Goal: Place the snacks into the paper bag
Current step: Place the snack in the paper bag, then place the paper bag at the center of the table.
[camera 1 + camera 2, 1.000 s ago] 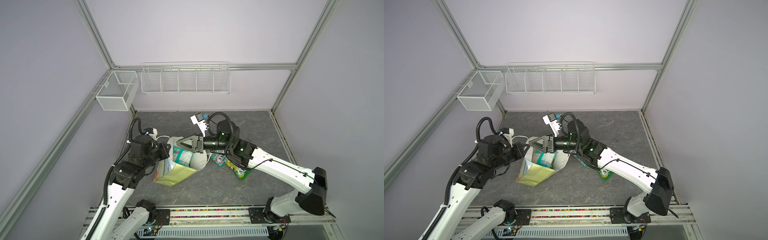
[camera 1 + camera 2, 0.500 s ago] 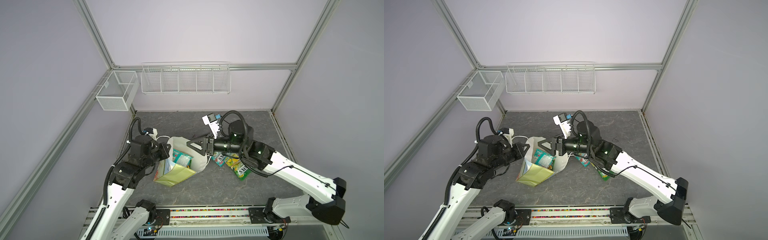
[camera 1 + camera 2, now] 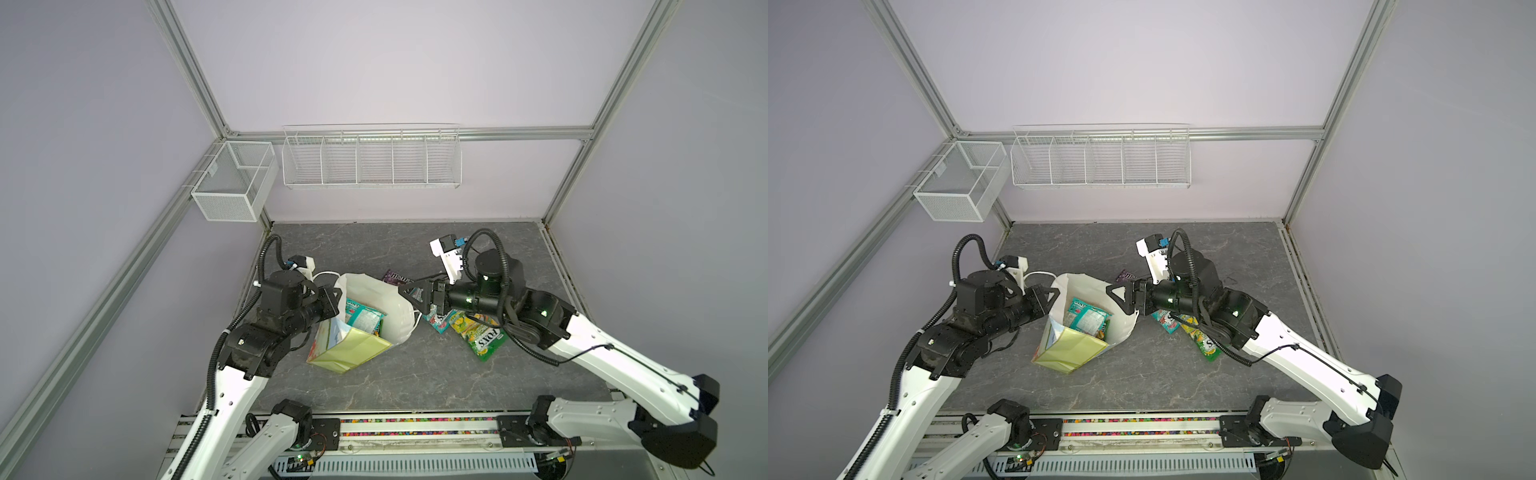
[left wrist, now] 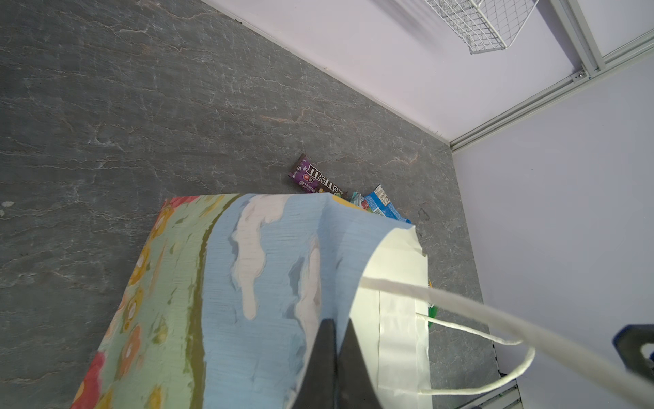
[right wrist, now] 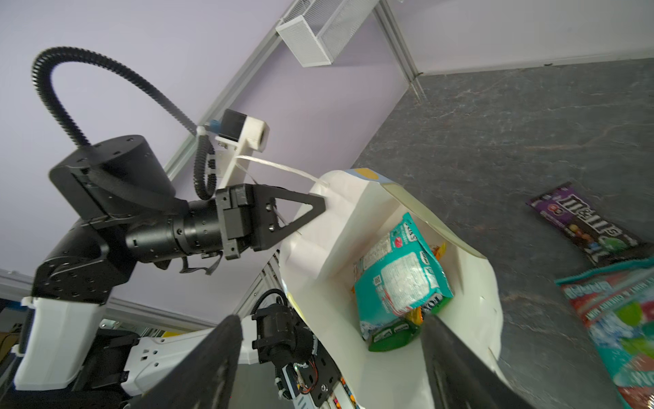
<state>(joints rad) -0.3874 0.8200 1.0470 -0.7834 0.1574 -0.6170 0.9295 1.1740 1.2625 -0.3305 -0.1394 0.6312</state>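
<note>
Paper bag [image 3: 353, 351] leans on the tabletop [image 3: 415, 374] between the two arms, its mouth open and its white inside showing. A teal packet [image 3: 363, 322] lies inside it. The left tool [image 3: 337, 296] is pressed together on the bag's rim, near a white cord handle [image 3: 326, 274]. The right tool [image 3: 412, 303] hangs at the opposite rim, spread wide and holding nothing. Just beside the bag on that side, a purple packet [image 3: 394, 276], a teal-and-red packet [image 3: 437, 325] and a yellow-green FOX'S packet [image 3: 484, 337] lie flat on the tabletop.
</note>
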